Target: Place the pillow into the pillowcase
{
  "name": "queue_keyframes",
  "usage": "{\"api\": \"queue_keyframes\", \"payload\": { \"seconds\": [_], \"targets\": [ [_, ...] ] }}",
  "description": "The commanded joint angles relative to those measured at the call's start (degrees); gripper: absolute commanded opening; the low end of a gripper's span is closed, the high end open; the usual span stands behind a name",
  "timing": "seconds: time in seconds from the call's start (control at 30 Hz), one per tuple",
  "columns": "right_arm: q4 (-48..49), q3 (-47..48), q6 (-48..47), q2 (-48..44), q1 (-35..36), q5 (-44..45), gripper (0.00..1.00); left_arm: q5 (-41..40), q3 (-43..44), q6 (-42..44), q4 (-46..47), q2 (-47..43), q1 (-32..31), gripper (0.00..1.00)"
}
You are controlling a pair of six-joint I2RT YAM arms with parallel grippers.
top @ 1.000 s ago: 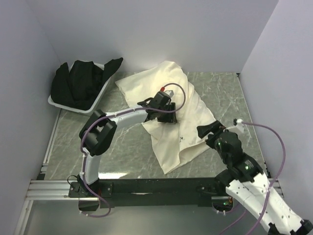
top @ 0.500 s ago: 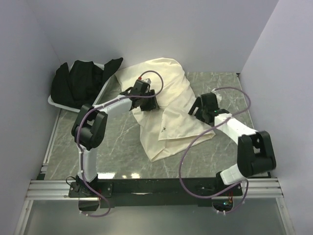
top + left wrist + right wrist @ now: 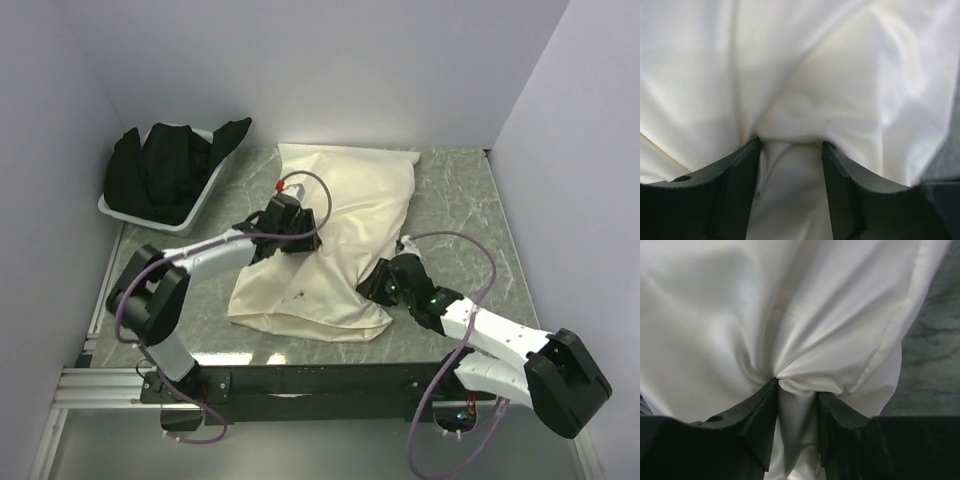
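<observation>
Top view looked down over the desk; both wrist views hugged the pillowcase, seen by all.

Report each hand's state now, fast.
Left hand: half open, around a fold of the pillowcase.
Right hand: partly open, around the pillowcase near its seamed edge.

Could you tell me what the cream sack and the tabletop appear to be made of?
The limp cream pillowcase looks like thin woven cloth, faintly glossy: it bunches into soft folds. The grey-green veined tabletop looks like polished marble or an imitation; pale veins, slight glare.
</observation>
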Motion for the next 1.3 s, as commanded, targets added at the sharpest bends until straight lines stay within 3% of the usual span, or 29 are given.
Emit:
{"api": "queue_keyframes", "payload": {
  "seconds": [0.0,0.2,0.3,0.43,0.57,0.67,0.77,0.8,0.83,0.9,0.97,1.03,1.13,1.27],
  "targets": [
    [-3.3,-3.8,0.9,-3.7,-3.0,-2.9,0.46,0.2,-6.7,-3.6,-2.0,-10.2,-4.5,0.59],
    [-15.5,-5.5,4.2,-22.8,-0.9,0.0,0.55,-2.9,-13.6,-4.9,-6.0,-27.7,-5.9,0.66],
    [-21.8,-7.1,6.3,-33.3,-0.6,1.7,0.59,-3.1,-16.4,-6.1,-6.5,-31.8,-8.6,0.68],
    [-23.7,-10.5,8.4,-38.8,-0.5,1.0,0.59,-4.0,-14.3,-5.0,-6.3,-26.7,-14.4,0.68],
    [-19.4,-15.9,10.7,-38.2,0.2,-3.6,0.61,-4.1,-9.4,-3.8,-5.5,-18.7,-15.3,0.68],
    [-17.2,-20.0,13.8,-37.9,2.3,-5.2,0.51,-2.2,-7.8,-4.0,-4.3,-12.9,-18.0,0.61],
    [-21.9,-19.0,14.3,-40.3,2.8,-3.4,0.32,-2.3,-9.8,-6.5,-2.9,-9.7,-22.5,0.37],
    [-23.1,-18.4,14.1,-41.2,2.8,-2.8,0.27,-1.5,-12.1,-7.4,-0.2,-9.6,-24.7,0.22],
    [-23.9,-18.0,13.4,-42.6,2.9,-2.4,0.24,-1.5,-13.2,-8.4,0.8,-9.6,-25.7,0.18],
    [-23.3,-18.0,12.9,-42.7,2.9,-1.8,0.23,-2.3,-15.3,-10.4,2.6,-9.0,-27.7,0.10],
    [-18.0,-18.3,12.3,-39.0,2.9,-2.4,0.21,-3.5,-15.6,-11.2,2.2,-7.9,-27.7,0.08],
    [-13.0,-17.8,11.3,-31.1,2.9,-4.1,0.19,-4.4,-15.0,-10.3,2.4,-5.9,-26.3,0.05],
    [-5.7,-13.5,8.9,-19.1,3.2,-4.1,0.16,-1.3,-14.1,-8.7,3.9,-3.9,-19.2,0.03],
    [-9.9,-2.3,4.0,-11.0,3.1,-1.1,0.16,0.7,-8.5,-5.6,2.0,-0.5,-12.1,0.04]
  ]
}}
